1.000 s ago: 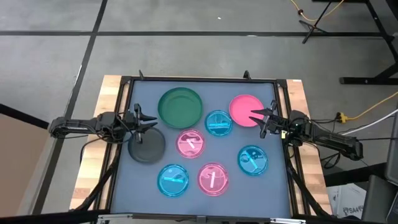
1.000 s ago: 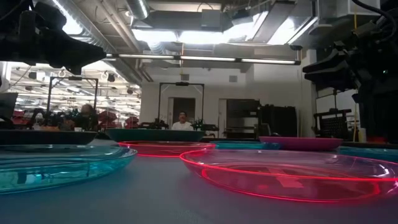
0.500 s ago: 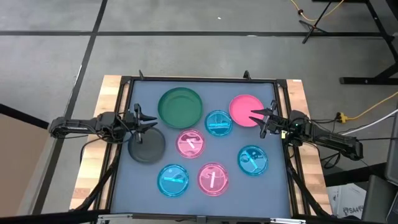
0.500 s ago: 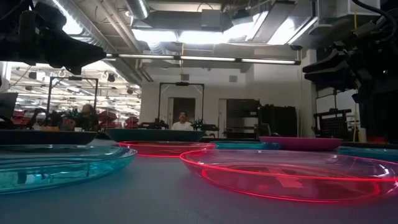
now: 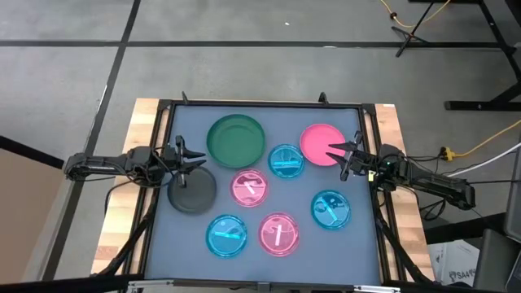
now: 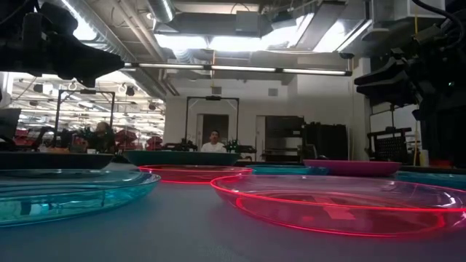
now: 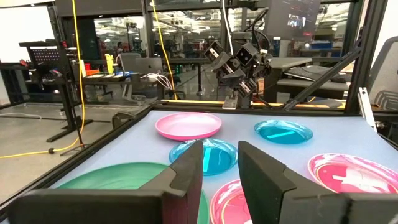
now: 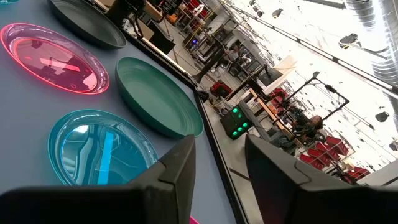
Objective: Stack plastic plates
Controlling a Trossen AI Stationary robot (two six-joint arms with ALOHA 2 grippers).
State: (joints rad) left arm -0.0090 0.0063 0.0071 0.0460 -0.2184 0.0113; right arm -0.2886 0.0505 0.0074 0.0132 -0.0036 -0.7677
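No plate is stacked yet: 8 lie flat and apart on the table [image 5: 183, 236]. The right gripper [image 5: 346, 159], jaws apart and empty, hovers at the solid pink plate [image 5: 320, 143]; the left gripper [image 5: 189, 159], jaws also apart, hangs by the dark grey plate [image 5: 192, 189]. Best to pinch a rim from the side, lift level and centre over the dark green plate [image 5: 236, 139]. Being round, the plates have no long axis; all face up.

No readable text, label or number anywhere.
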